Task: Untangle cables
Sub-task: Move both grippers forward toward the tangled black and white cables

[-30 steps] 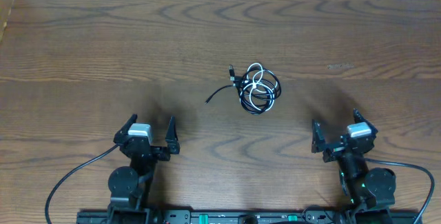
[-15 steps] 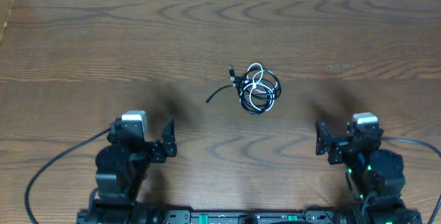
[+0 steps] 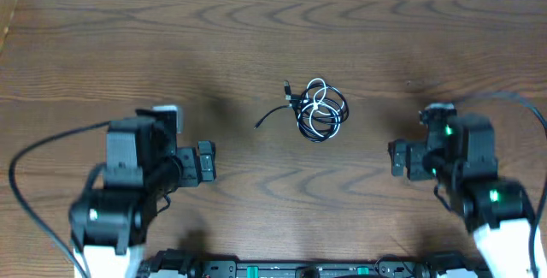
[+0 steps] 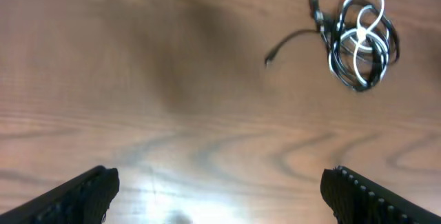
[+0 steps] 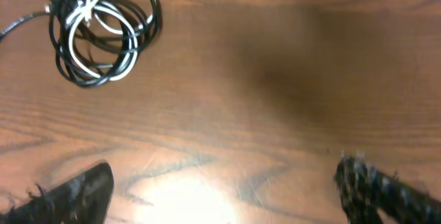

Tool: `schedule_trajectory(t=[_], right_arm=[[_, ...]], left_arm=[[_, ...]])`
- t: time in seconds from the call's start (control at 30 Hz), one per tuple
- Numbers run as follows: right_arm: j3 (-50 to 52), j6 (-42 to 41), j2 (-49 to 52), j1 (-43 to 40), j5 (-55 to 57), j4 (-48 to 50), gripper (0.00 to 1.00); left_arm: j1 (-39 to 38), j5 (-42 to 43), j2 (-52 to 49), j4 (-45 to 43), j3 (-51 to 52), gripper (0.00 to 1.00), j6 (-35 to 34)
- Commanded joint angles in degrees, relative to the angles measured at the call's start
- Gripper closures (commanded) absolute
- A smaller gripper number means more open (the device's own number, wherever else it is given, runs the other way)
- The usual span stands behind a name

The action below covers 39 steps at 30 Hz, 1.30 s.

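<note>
A black cable (image 3: pixel 329 130) and a white cable (image 3: pixel 320 95) lie coiled together in one small bundle at the middle of the wooden table. A black tail with a plug end (image 3: pixel 261 124) trails left from it. The bundle shows at the upper right of the left wrist view (image 4: pixel 358 41) and the upper left of the right wrist view (image 5: pixel 103 31). My left gripper (image 4: pixel 220 193) is open and empty, below and left of the bundle. My right gripper (image 5: pixel 224 189) is open and empty, below and right of it. Neither touches the cables.
The wooden table (image 3: pixel 273 30) spreads around the bundle, with its far edge along the top. Thick black arm wires (image 3: pixel 34 162) loop at the left and right (image 3: pixel 513 103) near the arm bases.
Both arms have turned their grippers, and the left gripper has risen a little. The cable bundle has not moved.
</note>
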State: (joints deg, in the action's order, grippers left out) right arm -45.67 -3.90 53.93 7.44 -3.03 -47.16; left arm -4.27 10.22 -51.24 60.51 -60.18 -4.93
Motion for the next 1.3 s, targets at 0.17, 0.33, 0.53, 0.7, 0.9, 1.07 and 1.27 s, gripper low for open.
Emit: schedule_trajectory(t=[0.17, 0.33, 0.53, 0.7, 0.9, 1.07, 1.27], right_arm=[[-8.85, 1.27, 10.38, 0.11, -2.93, -3.41, 0.01], [-8.85, 1.18, 10.47, 0.11, -3.61, -1.95, 0.01], [-8.85, 1.18, 10.47, 0.11, -3.58, -1.29, 0.01], [-8.85, 1.16, 10.47, 0.11, -3.58, -1.25, 0.01], [-8.85, 0.7, 10.47, 0.11, -3.58, -1.14, 0.01], [-8.85, 0.72, 10.47, 0.11, -3.56, -1.11, 0.01], [-8.83, 0.72, 10.47, 0.11, -3.56, -1.07, 0.01]], left_arm=[[-0.02, 1.22, -6.19, 6.08, -4.11, 0.02, -0.59], [-0.02, 1.42, -7.96, 0.61, -4.11, 0.01, -5.01], [-0.17, 5.42, -10.67, -15.5, -4.11, 0.01, -10.34], [-3.65, 5.6, -16.7, -23.06, -4.11, 0.03, -10.64], [-10.03, 4.76, -27.43, -30.32, -4.11, 0.05, -10.62], [-15.32, 4.76, -36.24, -36.37, -4.11, 0.07, -10.62], [-21.03, 4.74, -45.18, -41.24, -4.11, 0.07, -10.6]])
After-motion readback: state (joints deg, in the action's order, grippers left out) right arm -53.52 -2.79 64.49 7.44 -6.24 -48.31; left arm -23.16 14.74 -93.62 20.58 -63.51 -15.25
